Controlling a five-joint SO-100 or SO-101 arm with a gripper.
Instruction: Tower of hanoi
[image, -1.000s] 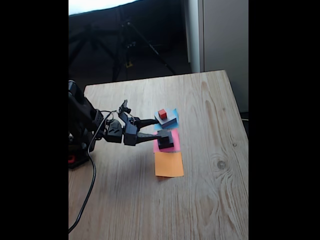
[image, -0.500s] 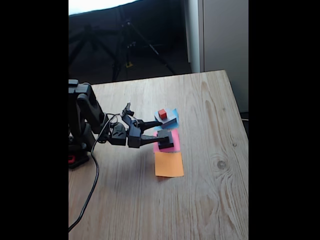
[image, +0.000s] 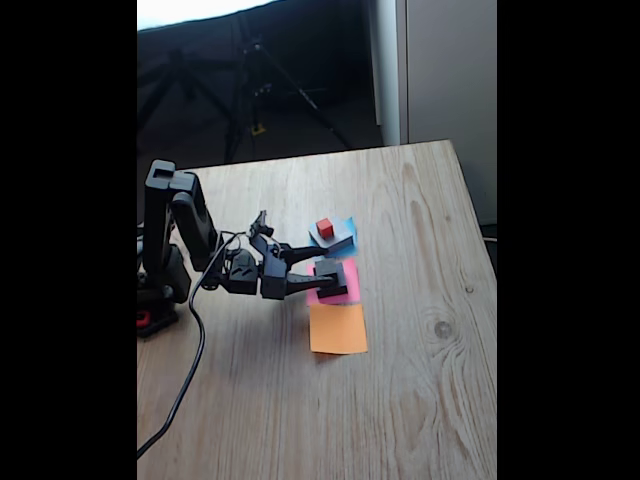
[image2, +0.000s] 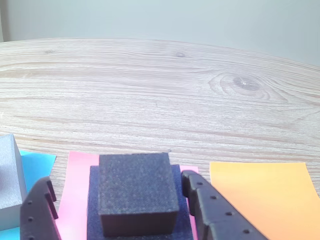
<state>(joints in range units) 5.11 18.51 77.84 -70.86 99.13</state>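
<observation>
Fingers (image2: 120, 210) spread wide either side of the small black cube (image2: 137, 192): close squarely at three and nine o'clock, sparing the medium block (image2: 95, 220) beneath

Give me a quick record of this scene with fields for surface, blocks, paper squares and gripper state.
surface: wooden table
pink paper: holds medium black block with small black cube on top
blue paper: holds grey block with red cube on top
orange paper: bare
gripper: open, jaws either side of the small black cube
</observation>
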